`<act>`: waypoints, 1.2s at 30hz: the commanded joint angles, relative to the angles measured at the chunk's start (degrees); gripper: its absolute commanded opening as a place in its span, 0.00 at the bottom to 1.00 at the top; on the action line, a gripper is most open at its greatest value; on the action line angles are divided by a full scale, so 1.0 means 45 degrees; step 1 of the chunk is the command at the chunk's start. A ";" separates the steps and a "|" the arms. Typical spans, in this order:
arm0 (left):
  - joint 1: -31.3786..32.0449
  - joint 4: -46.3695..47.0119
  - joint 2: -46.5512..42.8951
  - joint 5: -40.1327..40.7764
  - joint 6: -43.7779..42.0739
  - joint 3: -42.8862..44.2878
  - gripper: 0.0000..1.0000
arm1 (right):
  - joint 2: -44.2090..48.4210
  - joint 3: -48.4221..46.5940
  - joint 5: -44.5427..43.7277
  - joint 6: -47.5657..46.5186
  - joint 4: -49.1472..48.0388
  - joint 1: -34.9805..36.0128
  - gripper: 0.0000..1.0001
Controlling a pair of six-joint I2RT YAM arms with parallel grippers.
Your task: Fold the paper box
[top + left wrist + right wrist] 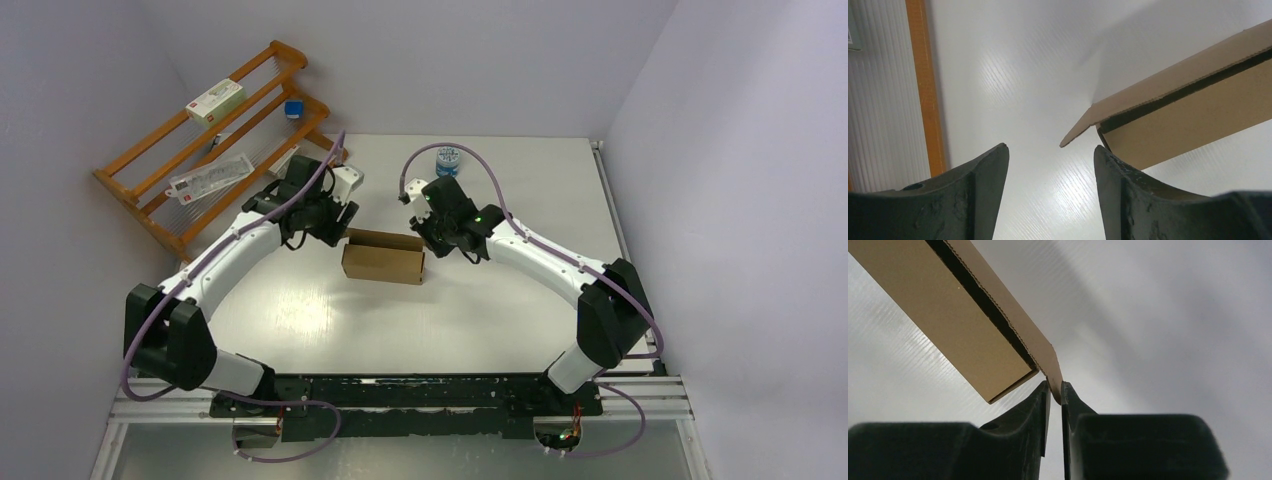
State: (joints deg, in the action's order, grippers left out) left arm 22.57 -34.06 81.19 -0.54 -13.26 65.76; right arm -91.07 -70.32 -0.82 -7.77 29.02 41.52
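Black base rail (400,392) at the near table edge w/ both arm bases on it; I read the top view first, wrist views where noted. White glossy table (450,330) beyond the rail.

Table ctr: paper box (383,262), plain brown corrugated, long and low. It rests on the table w/ a long side toward me, and each end is met by one arm's tool. Both wrist views show a dark slit between the top panel and the side wall, i.e. the top is not seated flush.

L side (left wrist view): left gripper (1050,148) has its jaws spread wide w/ only bare table in the gap. The L-end flap (1082,125) sticks out from the box corner just beyond the fingertips. One finger overlaps that corner, but I cannot tell whether it touches.

R side (right wrist view): right gripper (1055,389) is closing on the tip of the R-end flap (1040,345), w/ the cardboard edge between both pads but not yet pinched.

Far edge: small blue-and-white tub (448,158) stands on the table behind the right arm.

Far L corner: wooden rack (150,165) leans at the wall. On it are a white carton (215,100), a small blue item (292,108) and a clear packet (210,175).
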 commanded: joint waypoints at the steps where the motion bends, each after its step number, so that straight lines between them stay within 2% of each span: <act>1: -0.0243 -0.0316 0.0225 -0.0636 -0.0643 0.0482 0.67 | 0.0010 0.0192 0.0122 -0.0091 -0.0060 -0.0058 0.16; 6: -0.0534 -0.0067 0.0528 -0.0984 -0.0885 0.0231 0.63 | -0.0001 0.0187 0.0125 -0.0229 -0.0050 -0.0048 0.08; 16: -0.0751 -0.0029 0.1419 -0.2343 -0.1524 0.0695 0.57 | 0.0121 0.0219 0.0674 -0.0449 -0.0042 -0.0054 0.05; 20: -0.0796 -0.0431 0.1859 -0.2618 -0.1527 0.1059 0.47 | 0.0071 0.0160 0.0711 -0.0465 -0.0022 -0.0042 0.05; 26: -0.0796 -0.0189 0.1344 -0.3008 -0.1175 0.0543 0.24 | 0.0140 0.0181 0.0724 -0.0341 -0.0100 -0.0028 0.05; 32: -0.0796 -0.0274 0.0845 -0.3260 -0.0319 0.0234 0.15 | 0.0083 0.0014 0.0904 0.0386 -0.0027 -0.0031 0.05; 36: -0.0796 -0.0173 0.0599 -0.3383 0.0800 -0.0161 0.11 | -0.0078 -0.0161 0.0589 0.1389 0.0211 -0.0042 0.00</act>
State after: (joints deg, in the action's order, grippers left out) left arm 19.33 -35.05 86.00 -13.19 -15.03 66.65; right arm -91.07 -69.73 2.17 -6.39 28.97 41.52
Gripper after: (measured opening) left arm 0.130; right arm 0.029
